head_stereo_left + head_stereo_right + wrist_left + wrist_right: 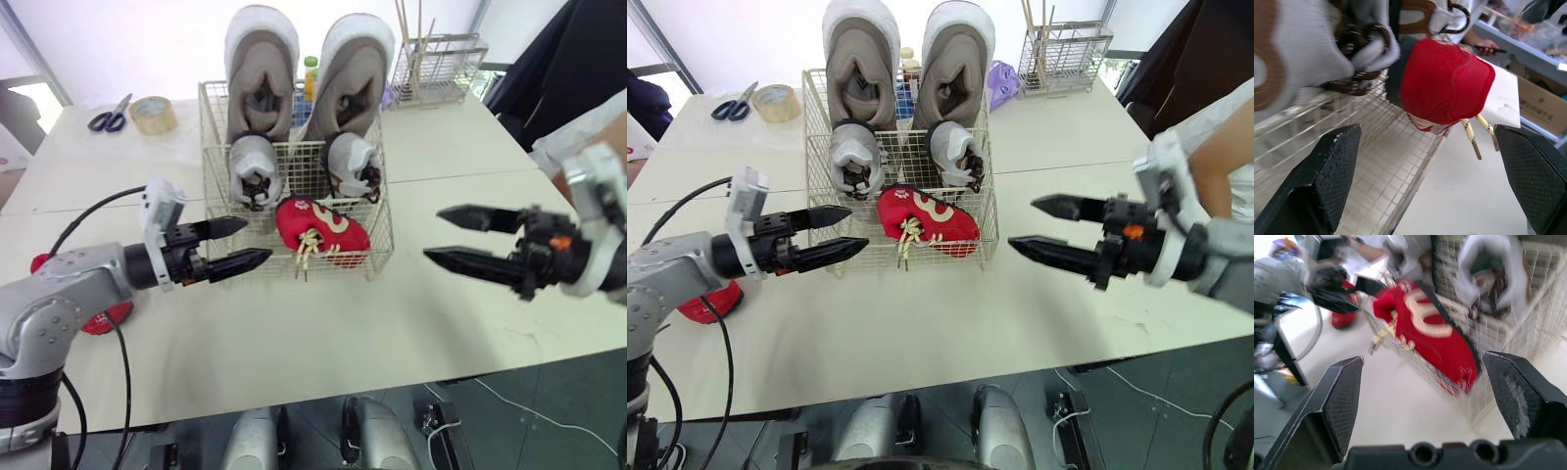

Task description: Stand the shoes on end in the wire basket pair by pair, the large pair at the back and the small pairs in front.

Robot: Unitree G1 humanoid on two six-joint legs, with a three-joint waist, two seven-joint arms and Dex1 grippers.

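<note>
Two spread, empty claws: left claw (257,241) just beside the wire basket (384,231) with the red shoe (329,229), right claw (434,233) apart.

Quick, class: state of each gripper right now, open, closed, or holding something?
Left gripper: open, holding nothing.
Right gripper: open, holding nothing.

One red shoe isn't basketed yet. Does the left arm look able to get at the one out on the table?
Probably not as posed: that red shoe lies well behind the open left claw, which points at the wire basket. The arm would need to draw back.
</note>
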